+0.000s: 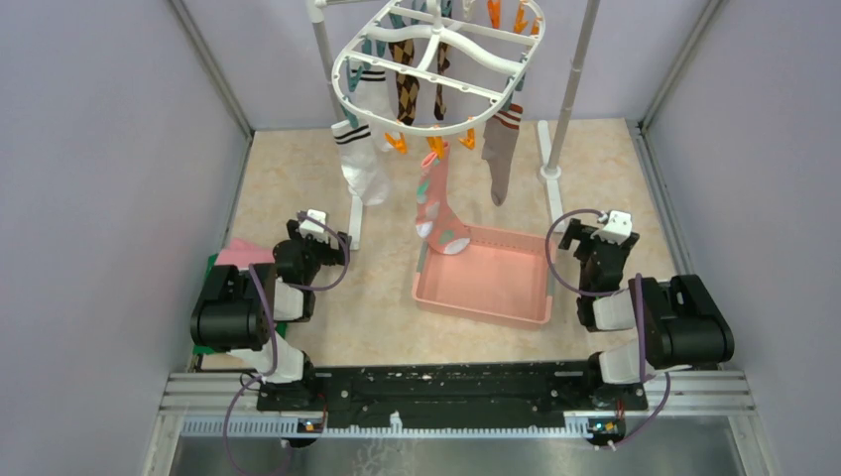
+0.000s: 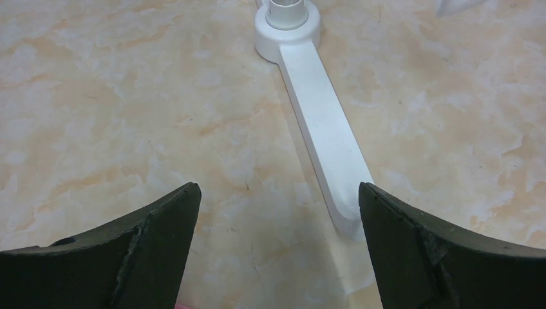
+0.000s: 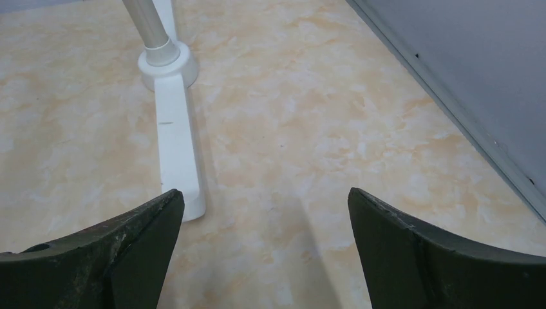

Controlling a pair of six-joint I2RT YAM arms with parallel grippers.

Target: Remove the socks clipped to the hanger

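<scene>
Hanging at twelve o'clock over the marbled tabletop, the large white plastic oval hanger [image 1: 436, 59] is holding every sock by its cuff, so all are dangling free: the white sock with black cuff stripes [image 1: 362, 164] at its seven o'clock, the pink spotted sock [image 1: 436, 203] at six, the grey-brown sock with a striped cuff [image 1: 499, 154] at five and the brown argyle pair [image 1: 405, 89] inside the ring. The pink rectangular plastic basket [image 1: 483, 315] is sitting just below, seemingly to catch them. The left gripper [image 1: 313, 226] at nine o'clock and the right gripper [image 1: 597, 233] at three are hovering low, fingers spread wide and empty, each facing a white plastic stand foot [image 2: 325, 148]
</scene>
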